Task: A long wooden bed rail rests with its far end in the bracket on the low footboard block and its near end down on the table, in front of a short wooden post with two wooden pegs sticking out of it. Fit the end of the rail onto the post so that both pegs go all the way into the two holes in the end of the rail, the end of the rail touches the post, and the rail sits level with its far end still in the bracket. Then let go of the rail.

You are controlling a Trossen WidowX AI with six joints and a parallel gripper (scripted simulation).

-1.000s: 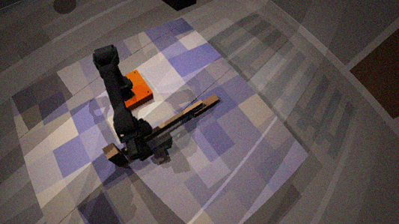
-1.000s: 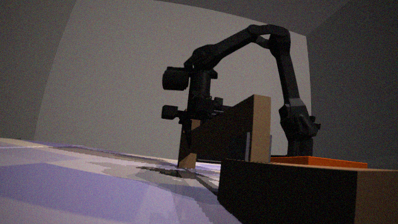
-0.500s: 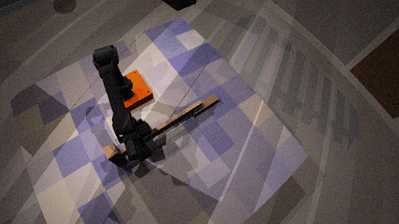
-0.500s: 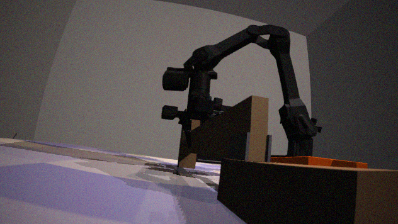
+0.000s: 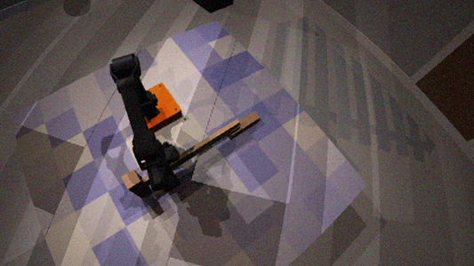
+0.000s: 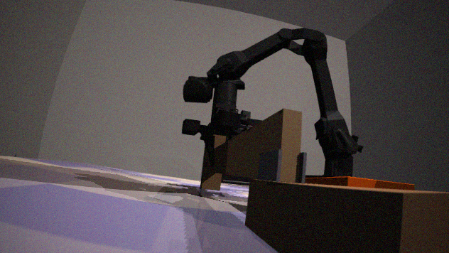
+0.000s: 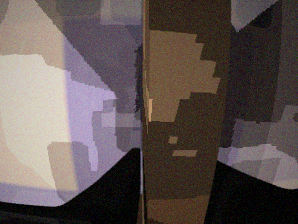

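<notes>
I had one gripper (image 5: 162, 180) (image 6: 210, 156) (image 7: 160, 155) open around one rail (image 5: 208, 142) (image 6: 253, 151) (image 7: 185, 107), one post (image 5: 132, 179) (image 6: 212, 182) standing farther from the bench's upper-right edge.

The arm's base (image 5: 150, 104) (image 6: 339, 166) stands inboard of the curved upper-left edge of the worktop (image 5: 261, 18) (image 6: 106, 220), as seen from the top. From it the upper arm (image 6: 324, 87) rises with a slight lean to a bent elbow (image 5: 125, 68) (image 6: 315, 43), its highest part and the part nearest that edge in the top view. The forearm (image 5: 137, 117) (image 6: 261, 50) slopes down to the wrist (image 5: 150, 145) (image 6: 230, 65), farther in from the edge. Below, the gripper (image 5: 161, 180) (image 6: 209, 161) (image 7: 160, 155) hangs roughly upright, pointing down, its fingers a little apart, neither shut together nor spread wide; their tips are hidden from above.
</notes>
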